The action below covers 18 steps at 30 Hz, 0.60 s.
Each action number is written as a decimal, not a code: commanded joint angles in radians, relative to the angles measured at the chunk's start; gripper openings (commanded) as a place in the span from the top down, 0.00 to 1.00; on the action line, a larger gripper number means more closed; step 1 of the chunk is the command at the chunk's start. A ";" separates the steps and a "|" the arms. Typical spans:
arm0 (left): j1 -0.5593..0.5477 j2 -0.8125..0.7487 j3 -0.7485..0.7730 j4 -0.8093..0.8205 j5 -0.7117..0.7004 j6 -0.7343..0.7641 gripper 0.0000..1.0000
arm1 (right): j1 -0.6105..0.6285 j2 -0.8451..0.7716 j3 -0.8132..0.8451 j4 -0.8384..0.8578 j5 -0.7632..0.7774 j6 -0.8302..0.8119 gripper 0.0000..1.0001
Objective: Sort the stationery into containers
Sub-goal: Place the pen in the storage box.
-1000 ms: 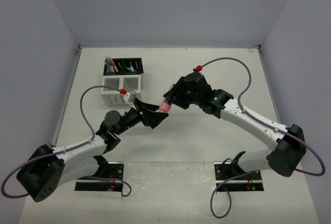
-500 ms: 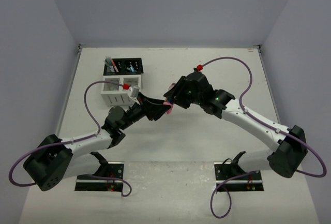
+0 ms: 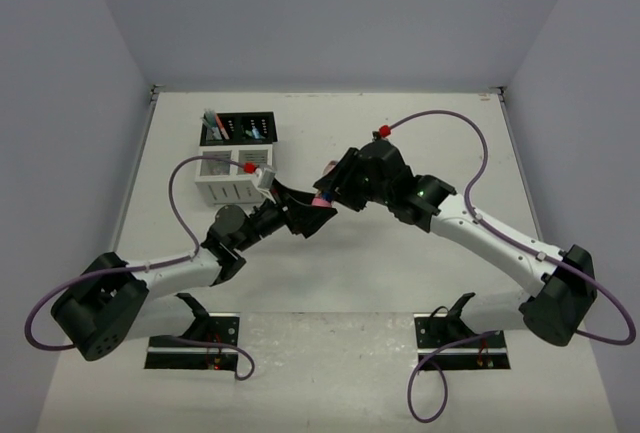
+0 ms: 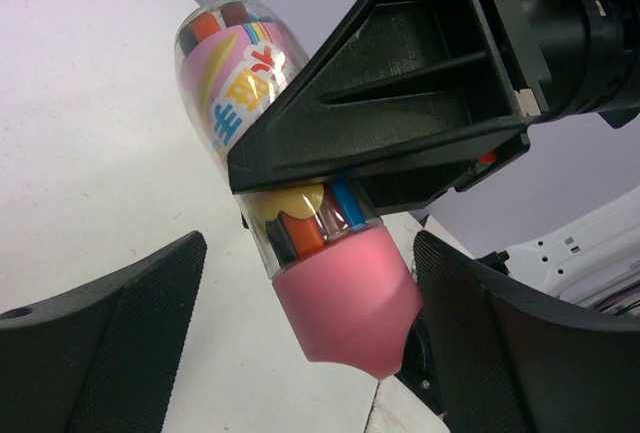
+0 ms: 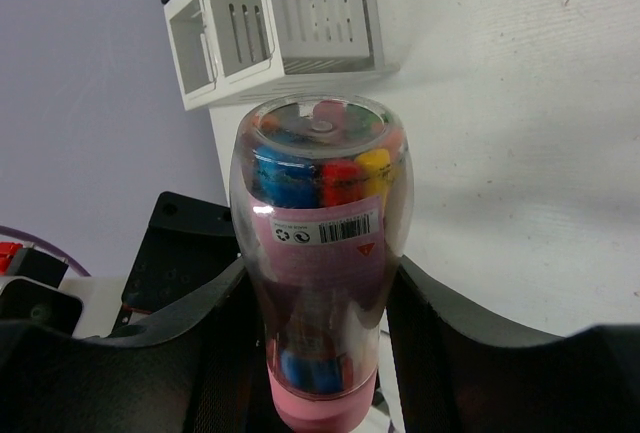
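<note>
My right gripper (image 3: 331, 192) is shut on the pink patterned tube (image 3: 322, 200), a clear tube full of coloured sticks, and holds it above the table. In the right wrist view the tube (image 5: 320, 223) stands between my black fingers (image 5: 450, 333), pink cap away from the camera. My left gripper (image 4: 310, 298) is open, one finger on each side of the tube's pink cap (image 4: 345, 298), with a gap on both sides. The containers stand at the back left: a black grid rack (image 3: 240, 126) joined to a white slatted box (image 3: 232, 175). Pens (image 3: 212, 121) stick out of the rack.
Both arms meet over the middle of the table, right of the white box (image 5: 290, 23). Purple cables loop over each arm. Grey walls close the table at the left, back and right.
My left gripper has moved up and right toward the tube, so its fingers now flank the pink cap. The right gripper and the tube have barely moved.
</note>
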State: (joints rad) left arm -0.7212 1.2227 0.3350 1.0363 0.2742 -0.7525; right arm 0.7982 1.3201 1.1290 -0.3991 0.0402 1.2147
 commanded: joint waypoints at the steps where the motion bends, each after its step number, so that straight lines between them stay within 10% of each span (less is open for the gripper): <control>1: -0.004 0.019 0.051 0.064 -0.032 0.001 0.20 | 0.019 -0.046 -0.006 0.056 0.041 0.027 1.00; 5: -0.005 0.020 0.052 0.074 -0.047 0.002 0.35 | 0.041 -0.052 -0.008 0.061 0.055 0.026 1.00; 10: -0.006 0.008 0.057 0.048 -0.057 0.006 0.98 | 0.047 -0.059 -0.026 0.063 0.067 0.027 1.00; 18: -0.004 -0.100 0.127 -0.274 -0.086 0.100 1.00 | 0.041 -0.106 -0.062 0.062 0.117 0.024 1.00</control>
State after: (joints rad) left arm -0.7274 1.2100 0.3786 0.9425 0.2310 -0.7424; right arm 0.8394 1.2741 1.0819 -0.3717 0.0915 1.2316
